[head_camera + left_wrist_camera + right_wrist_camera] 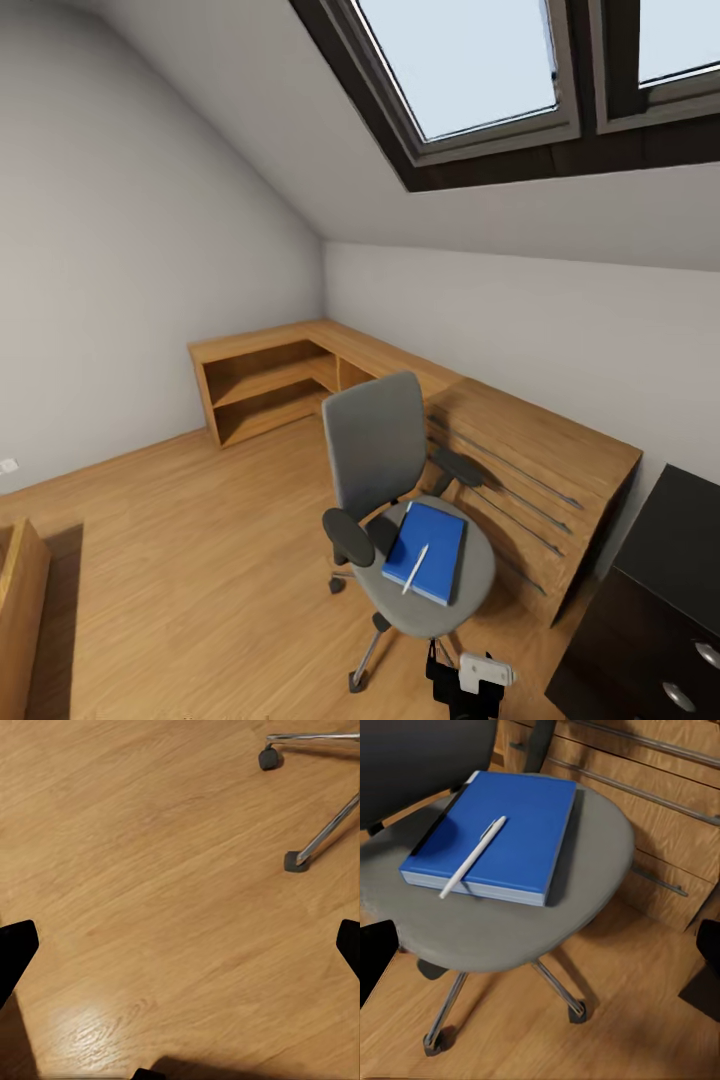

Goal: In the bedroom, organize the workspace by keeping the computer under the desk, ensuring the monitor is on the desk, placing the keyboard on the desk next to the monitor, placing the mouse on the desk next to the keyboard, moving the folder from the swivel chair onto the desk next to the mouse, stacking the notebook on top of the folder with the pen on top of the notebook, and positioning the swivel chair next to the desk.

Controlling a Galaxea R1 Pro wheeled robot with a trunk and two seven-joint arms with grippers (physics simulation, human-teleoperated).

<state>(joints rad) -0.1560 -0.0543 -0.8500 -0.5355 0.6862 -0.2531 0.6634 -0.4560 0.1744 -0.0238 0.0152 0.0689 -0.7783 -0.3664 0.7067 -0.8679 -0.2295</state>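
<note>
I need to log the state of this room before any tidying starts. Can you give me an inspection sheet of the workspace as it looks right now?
Surface: grey seat of the swivel chair carries the load; a corner of the black chest of drawers with round knobs shows at the right edge.
Job's things: blue folder lies flat on the seat, a white pen resting diagonally on top of it.
Clutter: nothing seen.
Grippers: right gripper open, aimed at the seat from above; left gripper open over bare wooden floor.
Cables: nothing seen.
Surroundings: low light-wood cabinet along the walls behind the chair, skylight in the sloped ceiling.
</note>
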